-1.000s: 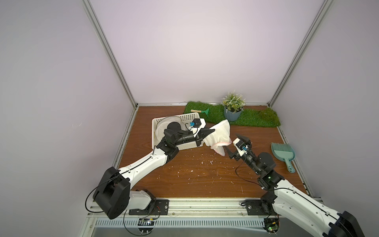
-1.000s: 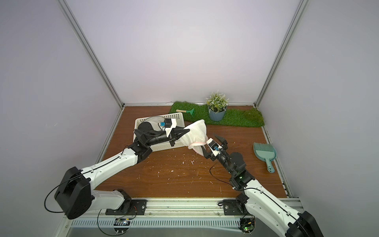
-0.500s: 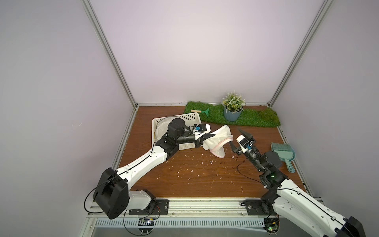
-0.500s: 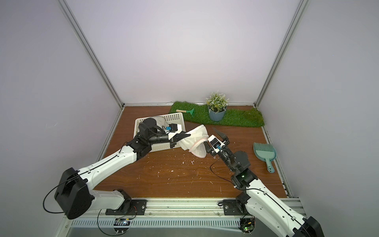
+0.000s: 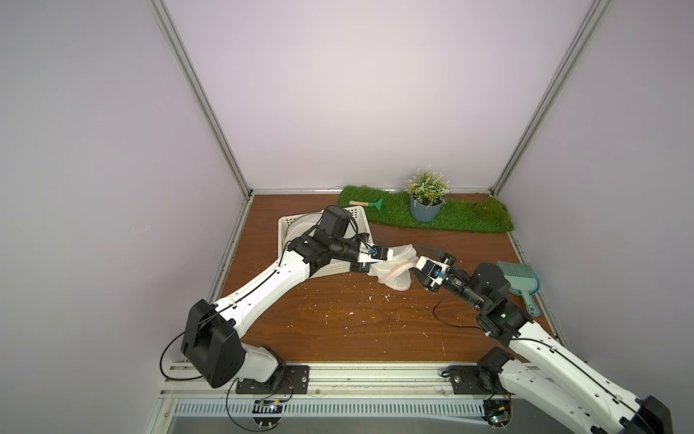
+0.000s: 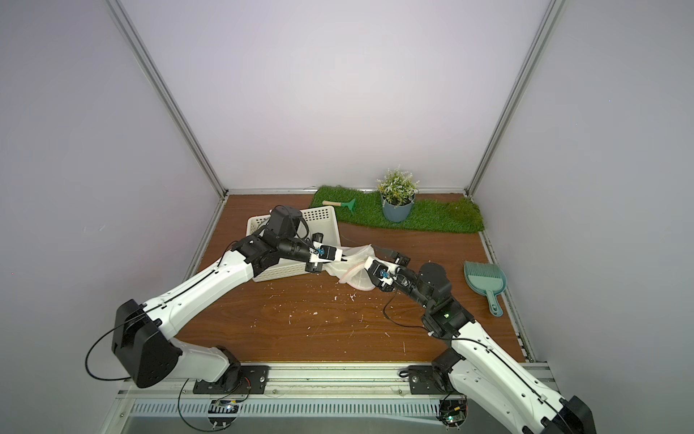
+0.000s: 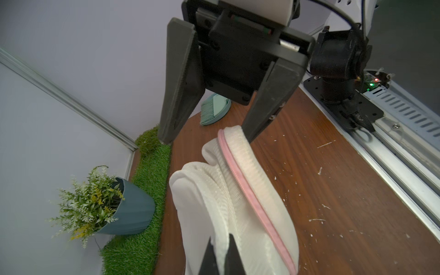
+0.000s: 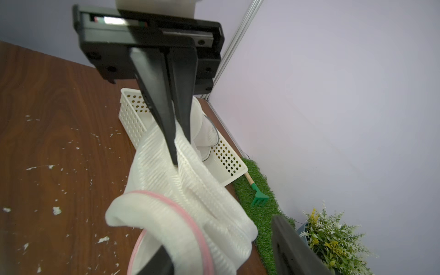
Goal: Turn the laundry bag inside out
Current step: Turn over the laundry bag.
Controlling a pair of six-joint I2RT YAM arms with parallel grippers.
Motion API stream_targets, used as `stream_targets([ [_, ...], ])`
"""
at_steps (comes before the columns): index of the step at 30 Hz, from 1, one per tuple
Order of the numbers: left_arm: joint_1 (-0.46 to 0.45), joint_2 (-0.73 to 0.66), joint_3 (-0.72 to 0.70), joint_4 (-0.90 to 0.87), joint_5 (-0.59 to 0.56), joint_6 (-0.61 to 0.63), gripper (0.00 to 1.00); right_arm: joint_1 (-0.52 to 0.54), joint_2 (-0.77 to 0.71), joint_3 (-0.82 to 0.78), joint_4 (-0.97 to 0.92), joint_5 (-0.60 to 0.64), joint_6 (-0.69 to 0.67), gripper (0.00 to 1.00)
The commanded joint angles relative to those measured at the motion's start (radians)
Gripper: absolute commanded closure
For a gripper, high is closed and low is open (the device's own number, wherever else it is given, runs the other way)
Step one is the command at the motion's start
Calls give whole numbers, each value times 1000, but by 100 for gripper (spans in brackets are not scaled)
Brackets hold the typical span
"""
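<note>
Laundry bag [image 5: 393,271] lies right of centre in the top left view and at centre in the top right view, bunched between your left gripper [image 6: 347,258] and right gripper [image 5: 415,263]. In the left wrist view, your left jaws pinch its mesh at the bottom edge. Upper centre, the right jaws stand apart, one finger touching the pink-trimmed rim. In the right wrist view, the same pinch shows at centre.

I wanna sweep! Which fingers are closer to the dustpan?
Right. Right fingers flank the laundry bag edge facing the dustpan; left fingers pinch its far edge by the basket.
</note>
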Motion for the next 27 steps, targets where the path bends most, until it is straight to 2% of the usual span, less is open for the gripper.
stream_targets([
  [1, -10, 13, 25, -109, 65, 85, 100, 0, 15, 54, -62, -99, -83, 46],
  [9, -16, 27, 27, -140, 106, 99, 100, 0, 67, 91, -111, -114, -143, 47],
  [13, -18, 30, 28, -140, 114, 99, 100, 0, 108, 114, -139, -138, -180, 52],
  [18, -22, 35, 27, -143, 115, 97, 100, 1, 150, 142, -147, -161, -190, 62],
  [23, -24, 41, 28, -147, 92, 103, 100, 0, 168, 155, -175, -176, -206, 78],
  [24, -24, 42, 32, -146, 86, 106, 98, 0, 169, 155, -175, -177, -205, 83],
  [25, -25, 43, 37, -146, 78, 106, 89, 1, 169, 154, -175, -175, -202, 89],
  [26, -25, 44, 41, -146, 70, 108, 74, 1, 168, 154, -176, -175, -195, 96],
  [27, -26, 43, 45, -144, 60, 112, 68, 1, 168, 152, -174, -174, -190, 100],
])
